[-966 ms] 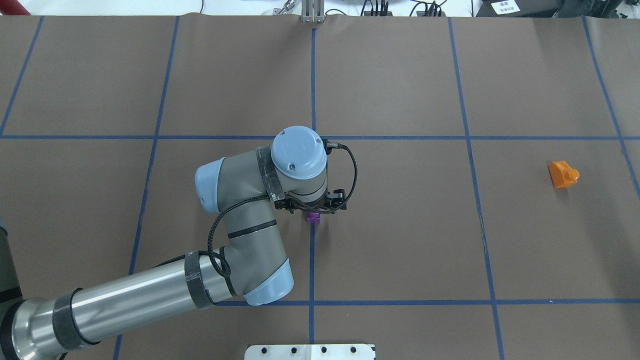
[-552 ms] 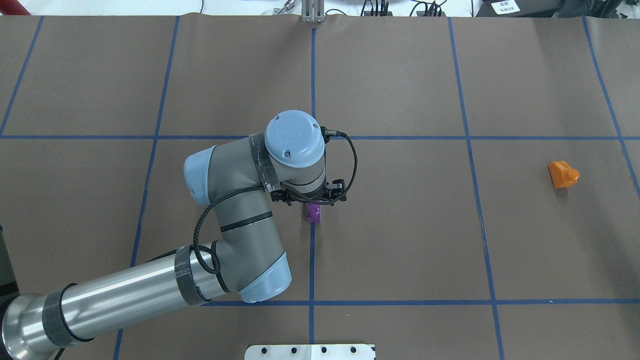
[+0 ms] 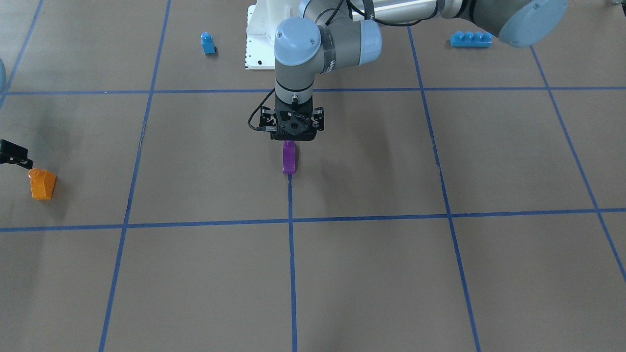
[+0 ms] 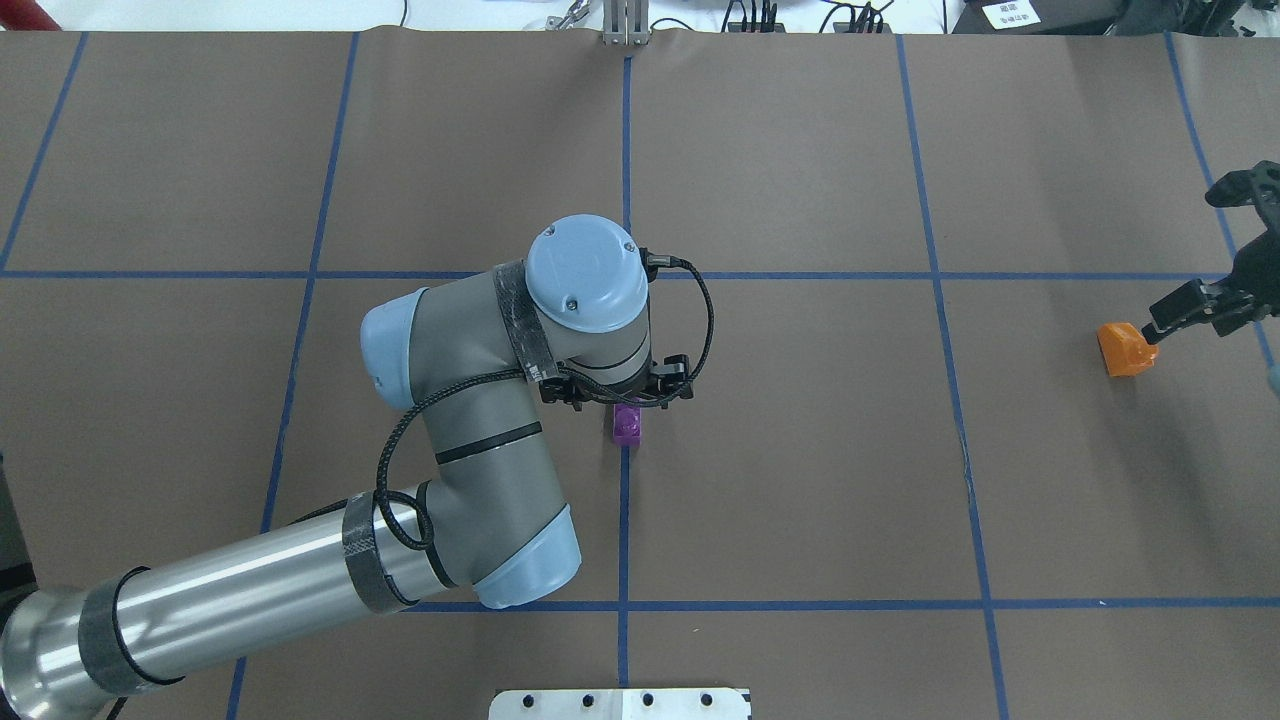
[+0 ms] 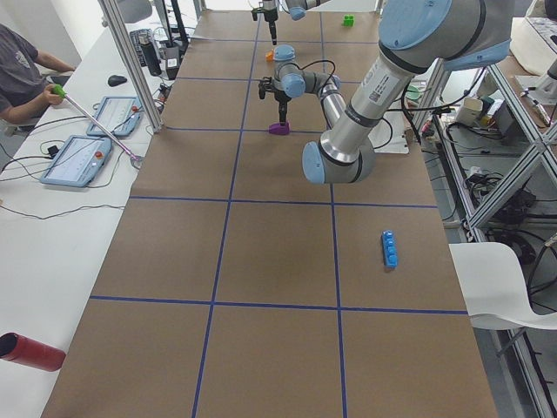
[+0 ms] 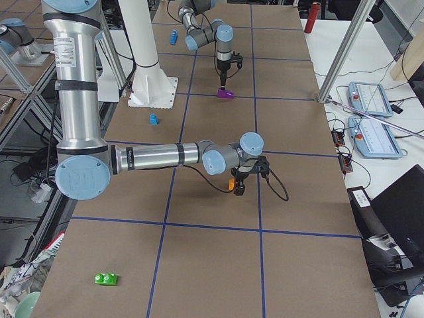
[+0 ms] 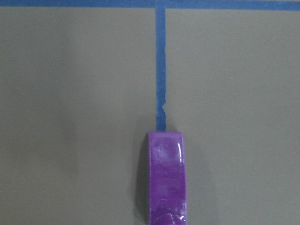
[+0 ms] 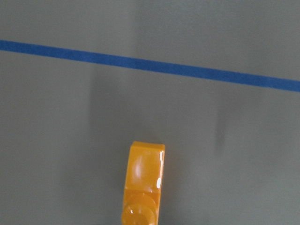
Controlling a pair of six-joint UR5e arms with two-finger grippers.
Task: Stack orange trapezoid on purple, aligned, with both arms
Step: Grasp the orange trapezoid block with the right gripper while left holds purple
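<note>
**bolt_42:** Right gripper (image 4: pixel 1190 308) has slid into the overhead view from the right edge. A second ago that side held only the orange trapezoid (image 4: pixel 1122 350). Left arm (image 4: pixel 480 420) has shifted a bit too, so more of the purple (image 4: pixel 627 423) peeks out from under it now.

**gearhead:** ok but is either one actually holding anything?

**bolt_42:** left one's empty, right one I honestly can't tell. Left gripper (image 3: pixel 292 136) hangs straight above the purple, pointing down. The wrist hides its fingers in the overhead and front views, and the left wrist cam shows only the block, no fingertips. Same deal on the right. Its black hardware sits right by the orange trapezoid and overlaps the block's outer end from overhead, and that wrist cam shows just the block.

**gearhead:** where are the blocks sitting?

**bolt_42:** purple lies on the table (image 4: pixel 800 450), right on the centre blue tape line (image 4: pixel 624 520), roughly mid-table. Orange trapezoid is well apart from it, far out toward the robot's right end, on plain brown paper. Back by the white base plate (image 3: pixel 257 49) there's a small blue block (image 3: pixel 208 43) on the robot's right and a long blue brick (image 3: pixel 470 39) on its left. Green block (image 6: pixel 106 279) is way off at the right end.
</note>
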